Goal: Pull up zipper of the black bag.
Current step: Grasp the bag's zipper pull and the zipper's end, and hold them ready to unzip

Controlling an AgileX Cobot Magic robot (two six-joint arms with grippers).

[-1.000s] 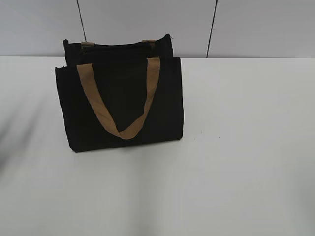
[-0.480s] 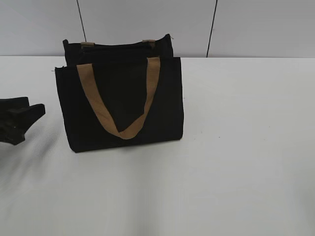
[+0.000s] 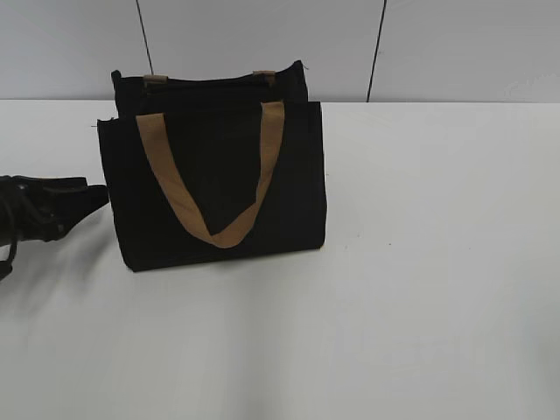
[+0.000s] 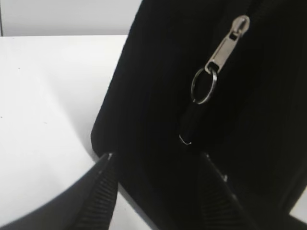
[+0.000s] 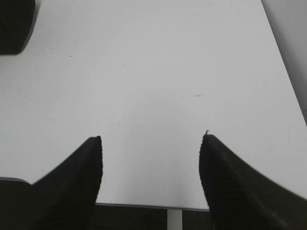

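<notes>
I see the bag (image 4: 158,96) filling my left wrist view, its zipper (image 4: 223,48) tab hanging above my spread fingers (image 4: 103,187), white surface (image 4: 48,96) left of the bag.

A plain white desk (image 3: 420,289) fills the lower part of the exterior view. Behind it stands a pale grey panelled wall (image 3: 262,44), split by 2 thin dark vertical seams (image 3: 377,51).

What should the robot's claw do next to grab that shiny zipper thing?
Probably ease the open left claw forward and up until its fingers straddle the small silver metal zipper pull on the boxy black fabric bag; the pull hangs just beyond the fingertips, ungripped.
</notes>
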